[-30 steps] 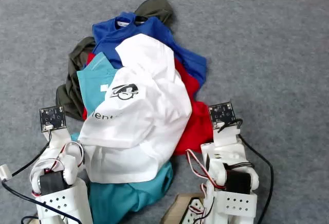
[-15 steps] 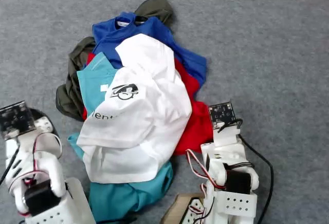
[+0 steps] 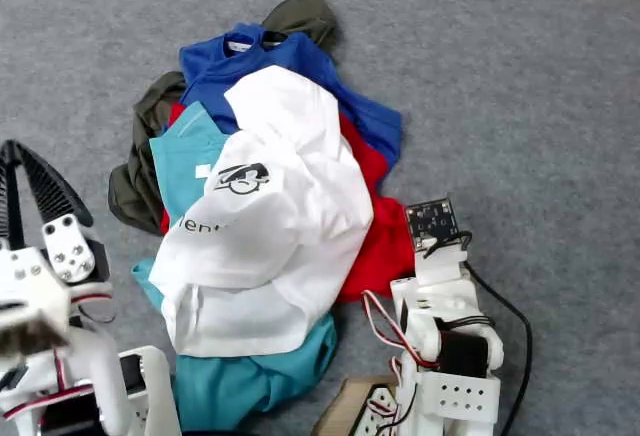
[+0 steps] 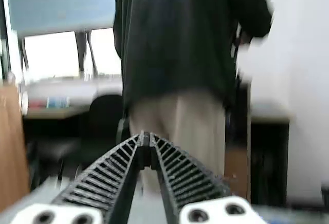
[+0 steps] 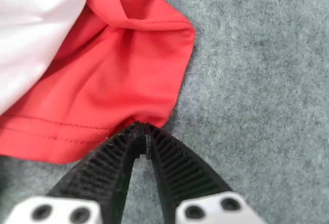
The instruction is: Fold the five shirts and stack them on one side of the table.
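**Five shirts in one unfolded heap, both pincers clenched**

The left pincer (image 3: pixel 12 146) (image 4: pixel 146 137) is clamped tip to tip on nothing. Its arm is reared up with the wrist tipped back, so the fingers aim out over the room, not at the table (image 3: pixel 540 96).

The whole heap lies to that pincer's right and below it. The olive shirt (image 3: pixel 135 171) is nearest, then the teal shirt (image 3: pixel 185 156). The white shirt (image 3: pixel 270 246) is on top mid-heap, and the blue shirt (image 3: pixel 275 66) is on the side far from both pincers.

The red shirt (image 3: pixel 385 241) (image 5: pixel 103 85) is on the right edge of the heap, its hem touching the right pincer's (image 5: pixel 140 127) closed tips. I can't tell if any cloth is nipped there. That arm is folded low with the wrist facing down.

Risks:
- The layers overlap, so tugging the white shirt would likely drag the teal and red ones along.
- The right pincer's tips at the hem could snag the red shirt if the arm lifts.
- The left arm needs a big swing down, so it could land in several layers at once.
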`<state>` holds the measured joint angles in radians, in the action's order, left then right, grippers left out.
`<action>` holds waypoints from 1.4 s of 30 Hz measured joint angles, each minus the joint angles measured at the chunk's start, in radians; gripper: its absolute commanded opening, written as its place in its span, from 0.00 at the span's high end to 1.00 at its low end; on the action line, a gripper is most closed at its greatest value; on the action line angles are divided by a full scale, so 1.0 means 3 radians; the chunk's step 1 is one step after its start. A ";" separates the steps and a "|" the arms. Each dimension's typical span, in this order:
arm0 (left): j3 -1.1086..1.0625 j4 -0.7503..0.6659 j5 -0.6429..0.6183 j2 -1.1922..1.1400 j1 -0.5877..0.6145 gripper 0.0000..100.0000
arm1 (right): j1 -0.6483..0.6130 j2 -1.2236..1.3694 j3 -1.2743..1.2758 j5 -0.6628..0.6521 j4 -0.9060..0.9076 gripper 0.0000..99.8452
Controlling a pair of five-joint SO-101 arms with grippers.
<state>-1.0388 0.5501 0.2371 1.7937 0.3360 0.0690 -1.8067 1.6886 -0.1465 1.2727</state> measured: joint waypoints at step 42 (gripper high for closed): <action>0.3110 0.2695 -0.1918 -0.5652 -0.1345 0.60 | 0.0000 0.0000 0.0000 0.0000 0.0000 1.00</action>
<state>-0.1059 1.3587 -0.3383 0.0982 -0.0675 0.0690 -1.8067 1.6886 -0.1465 1.2727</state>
